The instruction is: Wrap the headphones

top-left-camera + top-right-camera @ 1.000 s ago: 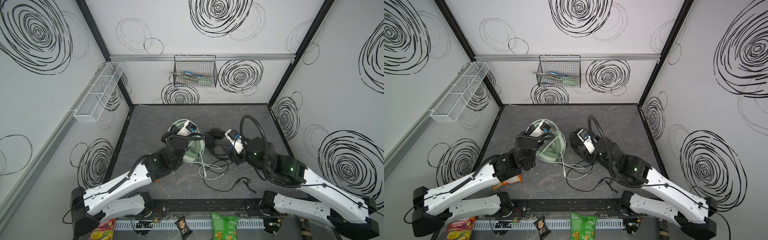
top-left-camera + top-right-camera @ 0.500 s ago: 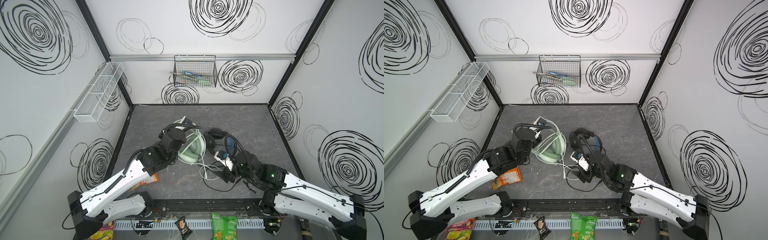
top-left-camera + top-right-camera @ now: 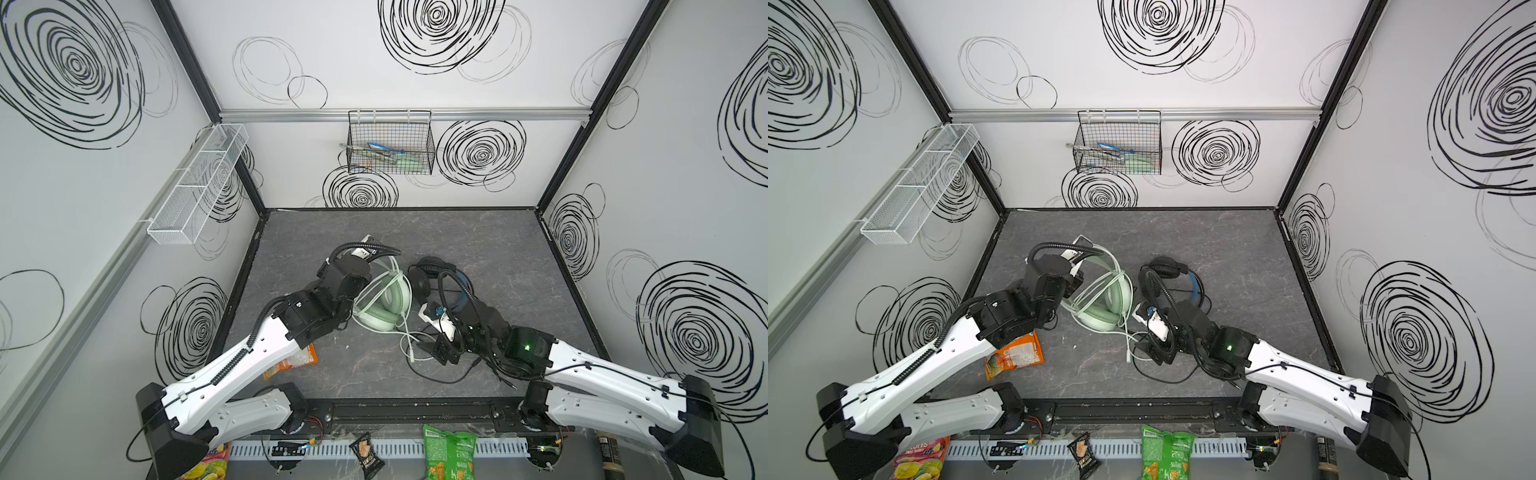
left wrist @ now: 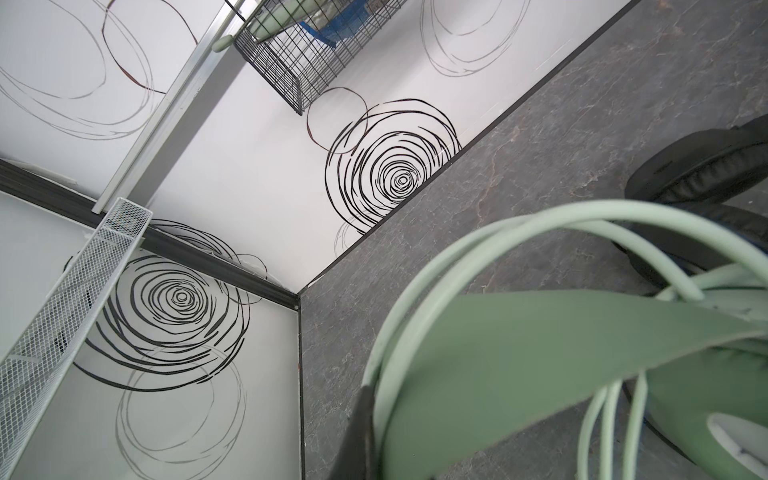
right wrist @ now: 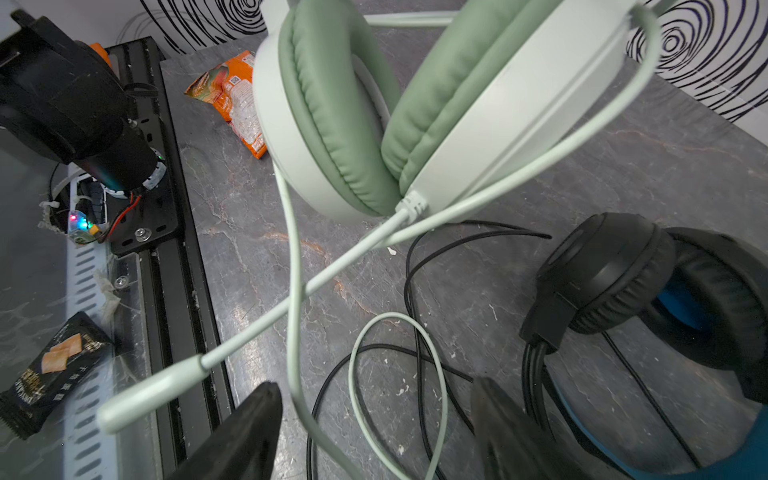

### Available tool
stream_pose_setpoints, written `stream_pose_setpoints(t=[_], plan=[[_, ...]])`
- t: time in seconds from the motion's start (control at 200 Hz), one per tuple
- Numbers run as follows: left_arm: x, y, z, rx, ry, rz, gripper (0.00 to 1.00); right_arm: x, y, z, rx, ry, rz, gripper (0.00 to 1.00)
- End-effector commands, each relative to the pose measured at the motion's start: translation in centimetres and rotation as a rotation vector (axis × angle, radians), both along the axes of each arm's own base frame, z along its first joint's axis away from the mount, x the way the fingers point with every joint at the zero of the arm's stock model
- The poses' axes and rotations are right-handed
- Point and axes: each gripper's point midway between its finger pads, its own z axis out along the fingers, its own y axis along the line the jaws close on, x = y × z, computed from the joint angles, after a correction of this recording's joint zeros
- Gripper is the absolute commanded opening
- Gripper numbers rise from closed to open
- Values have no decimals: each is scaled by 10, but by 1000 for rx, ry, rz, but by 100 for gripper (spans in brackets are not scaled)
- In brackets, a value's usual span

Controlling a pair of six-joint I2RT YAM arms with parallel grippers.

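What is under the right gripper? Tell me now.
Loops of pale green cable and black cable lie on the table below the open right gripper. Where they run on beneath it is covered, and their ends cannot be seen.

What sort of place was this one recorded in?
Probably a purpose-built robot test cell, not a home: white walls printed with black scribble spirals, a grey stone-look tabletop, and a wire basket hung on a rail.
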Motion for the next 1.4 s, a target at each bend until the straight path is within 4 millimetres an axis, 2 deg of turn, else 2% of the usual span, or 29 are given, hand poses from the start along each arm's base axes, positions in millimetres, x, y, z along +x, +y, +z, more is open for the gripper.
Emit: stream_pose_setpoints(t=[0.0,0.145,0.275,0.37,0.515,0.66,0.885,1.036,1.211,1.396], plan=[[5,-4,35,-148,-87,4,0,-4,4,2,34,8,15,76],[4,-5,35,-161,-84,0,0,2,10,-8,3,13,7,74],[4,-5,36,-167,-84,-4,0,7,16,-12,-8,8,0,64],[4,-4,37,-169,-85,-5,0,10,17,-8,-9,0,-11,47],[4,-3,35,-168,-81,-5,0,13,15,12,10,-36,-23,18],[4,-1,32,-171,-74,-6,0,20,8,40,29,-103,-55,0],[3,-2,20,-164,-50,-17,0,35,-3,89,41,-232,-125,0],[1,-7,11,-166,-27,-47,0,44,-9,113,43,-311,-171,0],[-7,-21,-7,-157,6,-109,0,55,-12,131,37,-378,-212,0],[-15,-30,-21,-152,26,-139,0,50,-1,133,22,-387,-173,0]])
